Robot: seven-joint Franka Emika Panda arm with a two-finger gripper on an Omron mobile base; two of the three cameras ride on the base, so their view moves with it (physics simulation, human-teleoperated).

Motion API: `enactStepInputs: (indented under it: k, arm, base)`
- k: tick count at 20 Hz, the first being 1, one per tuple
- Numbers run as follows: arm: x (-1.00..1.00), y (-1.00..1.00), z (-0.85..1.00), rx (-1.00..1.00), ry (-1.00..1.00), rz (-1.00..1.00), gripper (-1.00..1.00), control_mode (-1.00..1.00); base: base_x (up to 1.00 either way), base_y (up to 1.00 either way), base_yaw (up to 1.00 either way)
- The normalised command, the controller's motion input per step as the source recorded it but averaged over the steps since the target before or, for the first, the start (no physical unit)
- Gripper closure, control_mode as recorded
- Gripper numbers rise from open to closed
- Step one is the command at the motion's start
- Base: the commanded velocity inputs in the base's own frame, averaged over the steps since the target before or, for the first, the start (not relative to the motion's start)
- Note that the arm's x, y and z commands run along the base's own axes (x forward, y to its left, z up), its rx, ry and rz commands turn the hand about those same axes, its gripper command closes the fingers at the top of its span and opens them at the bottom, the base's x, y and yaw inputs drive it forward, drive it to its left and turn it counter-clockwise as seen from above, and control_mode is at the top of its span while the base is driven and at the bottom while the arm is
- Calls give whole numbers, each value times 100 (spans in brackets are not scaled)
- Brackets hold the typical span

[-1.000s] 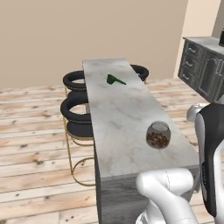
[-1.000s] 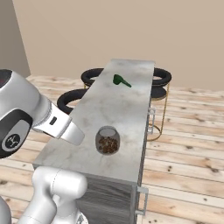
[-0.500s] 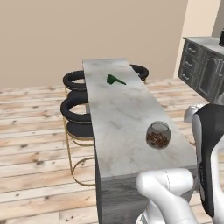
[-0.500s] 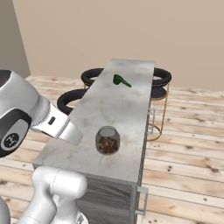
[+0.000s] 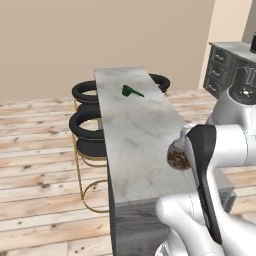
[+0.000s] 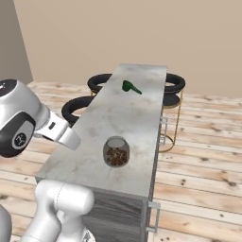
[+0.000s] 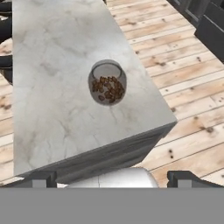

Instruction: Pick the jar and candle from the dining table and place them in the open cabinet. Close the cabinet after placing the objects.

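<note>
End effector (image 7: 112,177) is wide open up and back from the jar (image 7: 107,83), which sits near the bench (image 7: 52,65) corner, so a sloppy approach could knock it off.

We see a small green object (image 5: 131,91) lying toward the far end of the marble top, nearer its right edge. Two black round stools (image 5: 88,128) with thin gold legs stand along the left side, another (image 6: 175,83) on the right. Dark drawer cabinets (image 5: 223,70) stand at far right on the plank floor (image 5: 40,150).
</note>
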Motion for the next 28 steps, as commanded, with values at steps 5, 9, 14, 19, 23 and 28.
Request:
enactStepInputs:
  k: [5,9,14,19,23,28]
  arm:
    - [32,-11,0,3,4,6,-100,-100]
    - [51,-31,0,3,8,13,-100,-100]
    - [22,-37,-1,0,7,7,-100,-100]
    - [47,-39,-32,0,-1,6,-100,-100]
    - [50,-29,-68,0,-13,4,-100,-100]
    - [26,-18,-55,0,-5,0,-100,-100]
  base:
    - [0,0,0]
    - [0,0,0]
    - [0,0,0]
    - [0,0,0]
    - [0,0,0]
    - [0,0,0]
